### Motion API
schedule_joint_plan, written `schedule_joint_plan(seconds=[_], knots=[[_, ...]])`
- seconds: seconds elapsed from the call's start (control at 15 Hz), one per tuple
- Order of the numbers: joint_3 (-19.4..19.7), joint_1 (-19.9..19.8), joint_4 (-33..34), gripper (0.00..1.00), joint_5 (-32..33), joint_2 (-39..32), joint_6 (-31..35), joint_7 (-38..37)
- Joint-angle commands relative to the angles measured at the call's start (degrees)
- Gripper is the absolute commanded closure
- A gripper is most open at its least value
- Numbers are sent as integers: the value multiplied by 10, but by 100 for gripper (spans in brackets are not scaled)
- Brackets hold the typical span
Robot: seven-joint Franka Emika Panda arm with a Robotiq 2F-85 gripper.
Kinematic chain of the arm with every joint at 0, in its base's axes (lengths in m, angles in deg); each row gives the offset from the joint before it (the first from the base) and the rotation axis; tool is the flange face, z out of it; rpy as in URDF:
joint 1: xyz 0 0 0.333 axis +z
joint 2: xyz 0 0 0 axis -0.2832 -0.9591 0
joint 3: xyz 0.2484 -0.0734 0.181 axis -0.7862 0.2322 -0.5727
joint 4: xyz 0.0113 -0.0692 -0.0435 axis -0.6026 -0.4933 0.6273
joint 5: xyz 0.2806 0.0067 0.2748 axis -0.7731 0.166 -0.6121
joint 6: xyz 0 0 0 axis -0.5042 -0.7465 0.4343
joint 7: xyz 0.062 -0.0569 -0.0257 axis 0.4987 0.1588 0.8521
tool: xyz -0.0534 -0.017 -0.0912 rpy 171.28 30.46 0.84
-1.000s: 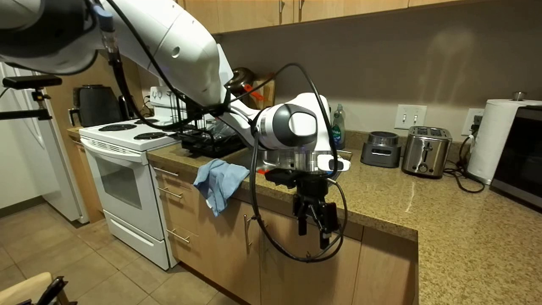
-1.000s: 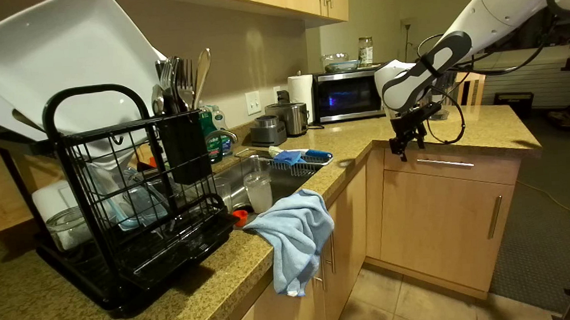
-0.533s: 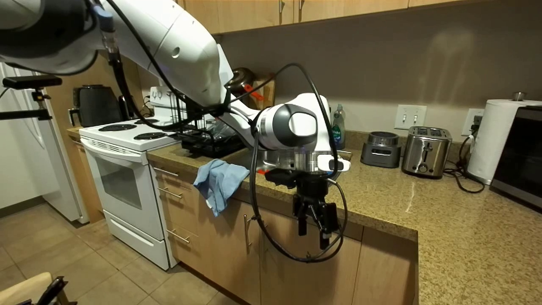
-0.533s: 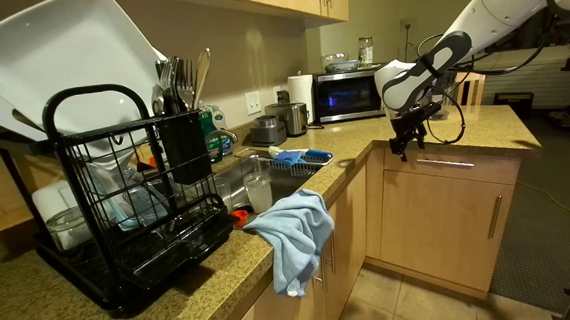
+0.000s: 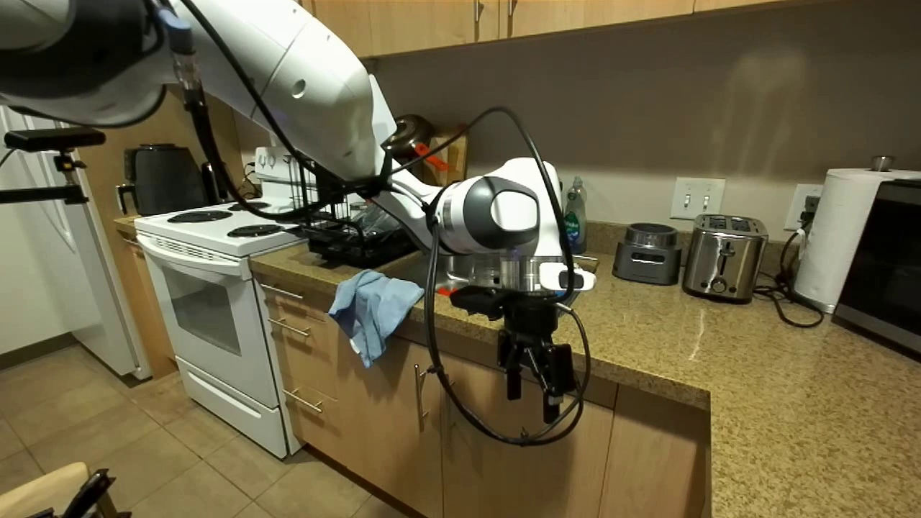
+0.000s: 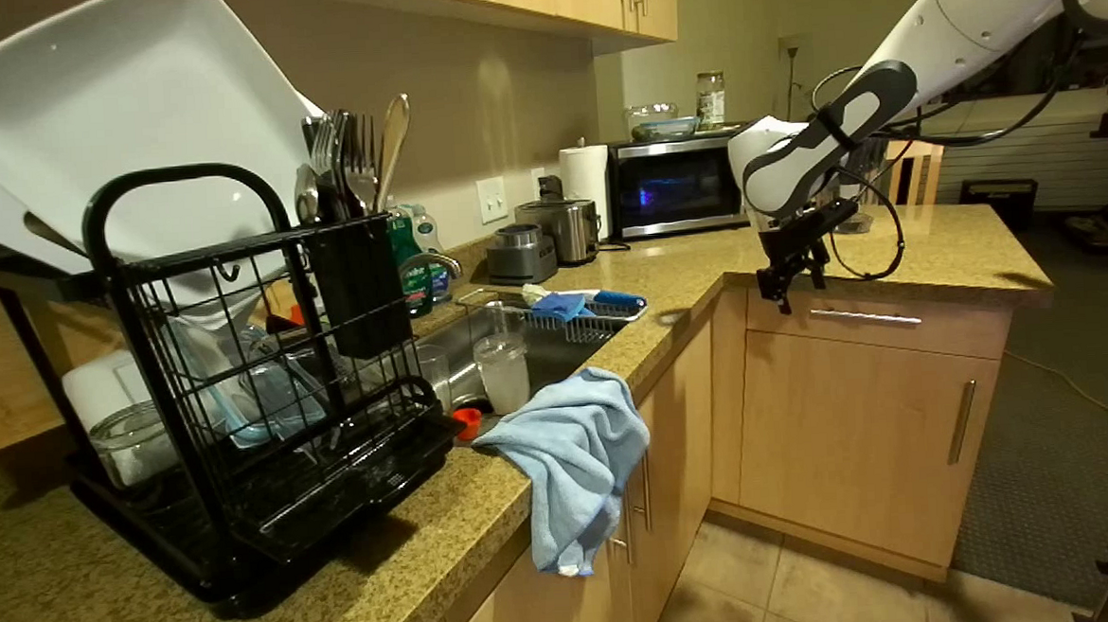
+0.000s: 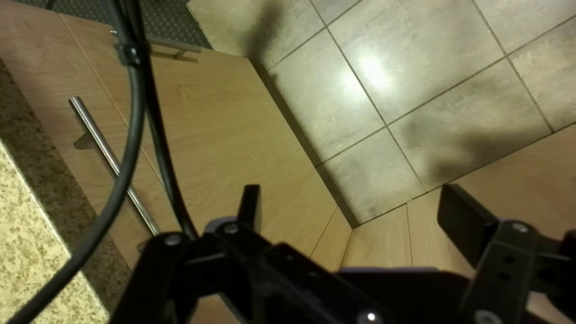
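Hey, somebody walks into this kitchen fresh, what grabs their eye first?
Probably the big white robot arm, its black tool open and empty in front of the cabinet doors. Next, the light blue cloth draped over the counter edge by the sink. Then the large white dish leaning in the black rack.

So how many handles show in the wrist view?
2: the drawer handle, at left in that view, and the door handle, near the top, both crossed by black cables. The open gripper blocks much of the bottom, so more could be hidden.

One pincer, one toaster, one microwave
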Motion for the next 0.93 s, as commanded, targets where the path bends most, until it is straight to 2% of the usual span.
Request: schedule_joint_plan(seconds=[0.0,0.87], knots=[[-1,-1,2,0,0,-1,-2,0],[19,-16,16,0,7,-54,21,4]])
